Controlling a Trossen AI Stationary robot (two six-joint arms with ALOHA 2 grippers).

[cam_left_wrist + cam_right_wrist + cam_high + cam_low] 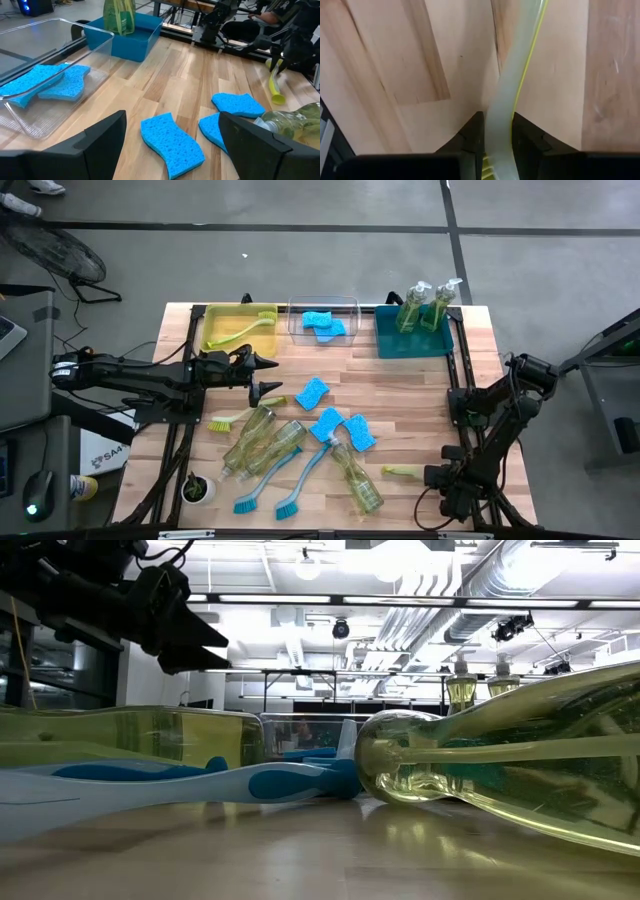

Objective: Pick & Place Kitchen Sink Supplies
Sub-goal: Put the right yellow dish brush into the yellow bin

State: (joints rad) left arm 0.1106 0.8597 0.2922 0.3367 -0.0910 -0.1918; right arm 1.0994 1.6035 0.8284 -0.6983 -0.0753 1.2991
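Observation:
My right gripper (498, 137) points down at the table's right near side (437, 476) and is shut on a yellow-green dish brush (400, 471). My left gripper (272, 377) hangs open above the table's left middle, just left of a light-blue sponge (311, 391) that lies flat between its fingers in the left wrist view (172, 142). Two more sponges (343, 428) lie mid-table. Three soap bottles (262, 444) (357, 483) lie on their sides near two blue brushes (280, 492). My right gripper pinches the brush's pale yellow-green handle (504, 117) between its two fingers (474, 136), coming from above and lying across it. The handle runs on away from the fingers over the wood. The left wrist view shows its free end (275, 92) down at the table.
At the far edge stand a yellow bin (213, 335) with a brush, a clear bin (350, 305) with sponges and a teal bin (385, 340) with two upright bottles. Another yellow-green brush (235, 418) lies by my left gripper. A small potted plant (198, 488) stands near-left.

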